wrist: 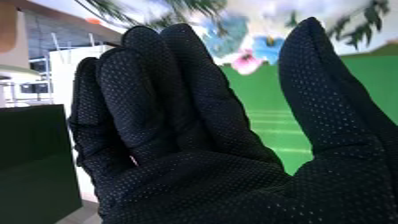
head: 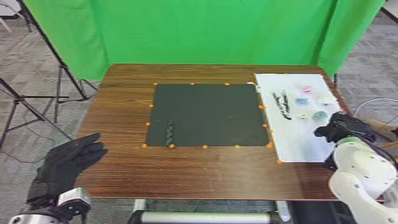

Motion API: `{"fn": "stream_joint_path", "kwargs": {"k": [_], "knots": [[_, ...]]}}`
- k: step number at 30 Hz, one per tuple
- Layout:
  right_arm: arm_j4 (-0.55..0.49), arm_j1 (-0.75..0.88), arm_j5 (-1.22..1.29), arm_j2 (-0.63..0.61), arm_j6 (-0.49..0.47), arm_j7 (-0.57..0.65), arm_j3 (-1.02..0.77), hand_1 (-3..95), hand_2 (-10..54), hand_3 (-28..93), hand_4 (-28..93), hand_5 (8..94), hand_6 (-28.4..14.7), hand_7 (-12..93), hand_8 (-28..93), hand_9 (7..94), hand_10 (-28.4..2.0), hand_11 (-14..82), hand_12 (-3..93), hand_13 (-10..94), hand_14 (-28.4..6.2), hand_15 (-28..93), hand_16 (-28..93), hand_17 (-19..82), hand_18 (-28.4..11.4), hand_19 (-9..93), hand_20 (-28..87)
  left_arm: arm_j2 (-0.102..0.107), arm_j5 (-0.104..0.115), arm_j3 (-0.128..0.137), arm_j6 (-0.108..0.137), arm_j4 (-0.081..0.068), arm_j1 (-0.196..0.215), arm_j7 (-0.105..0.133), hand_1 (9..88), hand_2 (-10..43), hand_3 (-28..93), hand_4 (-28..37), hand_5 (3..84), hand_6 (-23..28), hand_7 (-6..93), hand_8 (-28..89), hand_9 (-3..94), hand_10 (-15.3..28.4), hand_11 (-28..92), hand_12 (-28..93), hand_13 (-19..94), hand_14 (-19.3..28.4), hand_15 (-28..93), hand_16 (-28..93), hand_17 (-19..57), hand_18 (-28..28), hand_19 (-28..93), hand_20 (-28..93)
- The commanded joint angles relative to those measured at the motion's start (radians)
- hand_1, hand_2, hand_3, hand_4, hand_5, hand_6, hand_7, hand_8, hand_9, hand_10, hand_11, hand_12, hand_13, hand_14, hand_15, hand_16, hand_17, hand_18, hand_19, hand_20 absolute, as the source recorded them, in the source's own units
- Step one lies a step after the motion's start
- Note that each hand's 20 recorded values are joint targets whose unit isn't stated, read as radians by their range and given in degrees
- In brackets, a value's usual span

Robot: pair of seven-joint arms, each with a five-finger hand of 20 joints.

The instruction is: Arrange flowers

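Note:
In the head view, the right hand [head: 339, 127] is over the lower right edge of the white sheet [head: 298, 145], beside the small flowers. In the right wrist view, that hand [wrist: 195, 175] is open and holds nothing; a pink flower [wrist: 247, 62] and a blue flower [wrist: 266, 47] show past its fingers. The left hand [head: 67, 159] is nearly closed, off the table's left edge. On the sheet lie a pink flower [head: 306, 89], a blue flower [head: 302, 101], a green flower [head: 320, 115] and dark stems [head: 282, 105]. One green stem [head: 170, 133] lies on the black mat [head: 209, 115], toward its lower left.
Orange markers [head: 204, 146] line the black mat's border on the brown table [head: 187, 175]. A green curtain [head: 204, 35] hangs behind the table. Tripod legs [head: 62, 85] stand on the floor at the left.

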State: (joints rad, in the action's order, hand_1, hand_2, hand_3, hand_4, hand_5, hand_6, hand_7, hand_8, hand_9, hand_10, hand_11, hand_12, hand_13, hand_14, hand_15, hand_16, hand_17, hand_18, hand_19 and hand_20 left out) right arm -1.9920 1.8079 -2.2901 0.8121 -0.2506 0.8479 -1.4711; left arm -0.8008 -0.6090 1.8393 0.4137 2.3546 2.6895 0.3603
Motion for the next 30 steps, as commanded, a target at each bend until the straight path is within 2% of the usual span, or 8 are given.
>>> {"fn": "stream_joint_path", "kwargs": {"k": [1, 4, 8, 9, 11, 14, 22, 30], "knots": [[0.009, 0.042, -0.028, -0.017, 0.047, 0.025, -0.057, 26.5, 2.0, 77, -22, 67.2, -16.3, 10, -10, 55.5, -28.4, 42.5, 23.6, 46, -27.5, 80, 20, 18, -28.4, 71, 37, 0.003, 0.002, -0.007, 0.004, -0.006, -0.002, 0.011, 28.0, 7.5, 79, -12.7, 48.3, 15.4, 13.5, -8, 40.5, 23.4, 38, 10, 30, 28.4, 64, -14, -7.6, 22.4, 58, 27], [-0.001, 0.06, -0.043, -0.02, 0.077, 0.032, -0.07, 26.6, 2.0, 77, -22, 67.1, -16.5, 10, -10, 55.5, -28.4, 42.5, 23.5, 46, -27.4, 80, 19, 19, -28.4, 71, 37, -0.005, -0.006, -0.008, -0.005, -0.008, -0.005, 0.004, 28.0, 7.5, 79, -12.7, 48.4, 15.4, 13.4, -8, 40.6, 23.4, 38, 10, 30, 28.4, 64, -14, -7.6, 22.4, 58, 27], [-0.012, 0.088, -0.038, -0.01, 0.068, 0.046, -0.095, 26.8, 1.9, 77, -22, 67.2, -16.5, 10, -10, 55.4, -28.4, 42.7, 23.5, 46, -27.5, 80, 19, 19, -28.4, 72, 37, 0.002, -0.004, -0.012, -0.006, -0.011, -0.009, 0.008, 28.0, 7.5, 79, -12.7, 48.3, 15.4, 13.5, -8, 40.4, 23.4, 38, 10, 30, 28.4, 64, -14, -7.6, 22.5, 58, 27], [-0.015, 0.095, -0.032, -0.006, 0.072, 0.049, -0.102, 26.8, 1.9, 76, -22, 67.3, -16.6, 10, -10, 55.4, -28.4, 42.7, 23.5, 46, -27.5, 80, 19, 19, -28.4, 72, 36, 0.014, 0.005, -0.015, 0.001, -0.012, -0.006, 0.02, 28.0, 7.5, 79, -12.7, 48.3, 15.4, 13.4, -8, 40.5, 23.4, 38, 10, 30, 28.4, 64, -14, -7.6, 22.5, 58, 27], [-0.016, 0.106, -0.035, -0.003, 0.07, 0.056, -0.107, 26.8, 1.9, 76, -22, 67.4, -16.6, 10, -10, 55.4, -28.4, 42.6, 23.6, 46, -27.6, 80, 19, 19, -28.4, 72, 36, 0.005, -0.002, -0.014, -0.009, -0.013, -0.009, 0.011, 28.0, 7.4, 79, -12.7, 48.3, 15.4, 13.4, -8, 40.5, 23.4, 38, 10, 30, 28.4, 64, -14, -7.6, 22.5, 58, 27], [-0.014, 0.127, -0.026, 0.0, 0.059, 0.064, -0.117, 27.0, 1.7, 76, -22, 68.1, -16.8, 10, -10, 55.8, -28.4, 42.3, 23.6, 46, -27.7, 80, 19, 19, -28.4, 72, 36, 0.017, 0.008, -0.014, -0.004, -0.015, -0.007, 0.017, 28.0, 7.4, 79, -12.6, 48.4, 15.4, 13.5, -8, 40.5, 23.4, 38, 10, 30, 28.4, 64, -14, -7.7, 22.5, 58, 27], [0.001, 0.141, -0.019, 0.014, 0.044, 0.074, -0.109, 28.8, 1.3, 76, -22, 70.1, -16.8, 9, -10, 57.1, -28.4, 41.9, 23.4, 47, -27.4, 80, 18, 20, -28.4, 72, 36, -0.004, -0.01, -0.016, -0.016, -0.016, -0.015, 0.003, 28.1, 7.4, 79, -12.7, 48.4, 15.4, 13.3, -8, 40.5, 23.5, 39, 10, 30, 28.4, 64, -14, -7.7, 22.5, 59, 27], [0.038, 0.116, -0.028, 0.006, 0.045, 0.09, -0.08, 31.3, -0.2, 76, -22, 71.2, -16.0, 10, -10, 57.2, -28.4, 43.1, 23.3, 48, -27.0, 80, 18, 20, -28.4, 72, 35, -0.006, -0.017, -0.022, -0.024, -0.02, -0.03, -0.002, 28.2, 7.5, 79, -12.6, 48.4, 15.4, 13.4, -8, 40.6, 23.4, 39, 10, 30, 28.4, 64, -14, -7.7, 22.5, 59, 26]]}}
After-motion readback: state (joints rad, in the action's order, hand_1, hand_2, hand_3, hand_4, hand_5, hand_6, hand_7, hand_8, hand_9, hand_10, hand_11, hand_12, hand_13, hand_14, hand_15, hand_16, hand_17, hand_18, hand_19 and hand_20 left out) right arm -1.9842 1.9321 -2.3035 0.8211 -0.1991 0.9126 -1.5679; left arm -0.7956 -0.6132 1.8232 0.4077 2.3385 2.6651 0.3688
